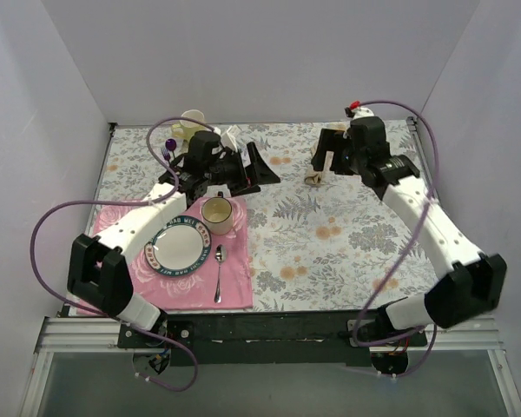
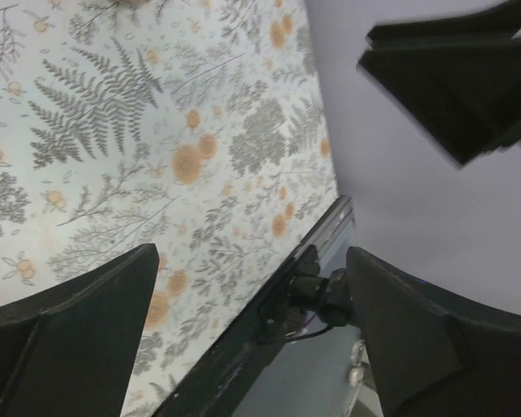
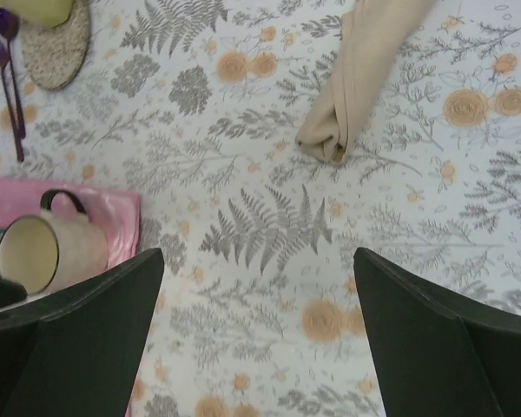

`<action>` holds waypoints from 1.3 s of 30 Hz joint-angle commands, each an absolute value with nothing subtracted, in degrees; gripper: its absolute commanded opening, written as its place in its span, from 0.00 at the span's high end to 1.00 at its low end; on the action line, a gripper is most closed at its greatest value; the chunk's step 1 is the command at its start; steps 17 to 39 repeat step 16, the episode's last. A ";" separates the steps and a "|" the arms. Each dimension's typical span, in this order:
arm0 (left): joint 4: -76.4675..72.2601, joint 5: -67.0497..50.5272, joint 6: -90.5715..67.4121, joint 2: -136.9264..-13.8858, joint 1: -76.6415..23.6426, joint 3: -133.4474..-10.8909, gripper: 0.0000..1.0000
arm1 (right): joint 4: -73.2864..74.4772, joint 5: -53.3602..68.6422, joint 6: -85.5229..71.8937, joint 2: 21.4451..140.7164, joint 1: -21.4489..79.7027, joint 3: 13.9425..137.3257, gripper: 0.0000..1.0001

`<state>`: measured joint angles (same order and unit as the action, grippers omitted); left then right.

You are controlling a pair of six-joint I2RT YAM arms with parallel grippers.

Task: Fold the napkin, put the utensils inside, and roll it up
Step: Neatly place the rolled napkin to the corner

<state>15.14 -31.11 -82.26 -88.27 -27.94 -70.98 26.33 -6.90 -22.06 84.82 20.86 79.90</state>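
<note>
The beige napkin (image 1: 316, 178) lies rolled into a narrow bundle on the grey floral tablecloth at the back centre-right. In the right wrist view the napkin (image 3: 340, 91) runs from the top edge down to a folded end. My right gripper (image 1: 327, 153) hovers over it, and in the wrist view this gripper (image 3: 259, 256) is open and empty, short of the napkin. A small spoon (image 1: 220, 268) lies on the pink placemat beside the plate. My left gripper (image 1: 252, 169) is raised behind the mug, and in the left wrist view it (image 2: 252, 261) is open and empty.
The pink placemat (image 1: 234, 287) carries a green-rimmed plate (image 1: 178, 248) and a cream mug (image 1: 217, 213), which also shows in the right wrist view (image 3: 48, 248). A purple spoon and fork and a woven coaster (image 3: 56, 48) under a yellow-green cup (image 1: 191, 124) sit back left. The table's front edge (image 2: 269, 330) shows.
</note>
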 commanded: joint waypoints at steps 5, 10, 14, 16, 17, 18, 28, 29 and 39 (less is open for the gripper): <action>18.11 -26.90 -77.87 -71.29 -28.21 -77.69 0.02 | 39.99 -3.34 -15.82 57.26 20.30 71.37 0.01; 16.61 -24.17 -79.36 -68.73 -28.21 -75.94 0.02 | 41.21 -1.23 -17.67 49.23 20.30 68.47 0.01; 15.12 -22.85 -81.03 -66.45 -28.21 -72.78 0.02 | 42.45 -0.96 -17.40 47.46 20.30 66.19 0.01; 14.68 -22.85 -81.39 -65.92 -28.21 -72.34 0.02 | 41.93 -0.97 -16.88 47.02 20.30 66.09 0.01; 14.68 -22.85 -81.39 -65.92 -28.21 -72.34 0.02 | 41.93 -0.97 -16.88 47.02 20.30 66.09 0.01; 14.68 -22.85 -81.39 -65.92 -28.21 -72.34 0.02 | 41.93 -0.97 -16.88 47.02 20.30 66.09 0.01; 14.68 -22.85 -81.39 -65.92 -28.21 -72.34 0.02 | 41.93 -0.97 -16.88 47.02 20.30 66.09 0.01; 14.68 -22.85 -81.39 -65.92 -28.21 -72.34 0.02 | 41.93 -0.97 -16.88 47.02 20.30 66.09 0.01; 14.68 -22.85 -81.39 -65.92 -28.21 -72.34 0.02 | 41.93 -0.97 -16.88 47.02 20.30 66.09 0.01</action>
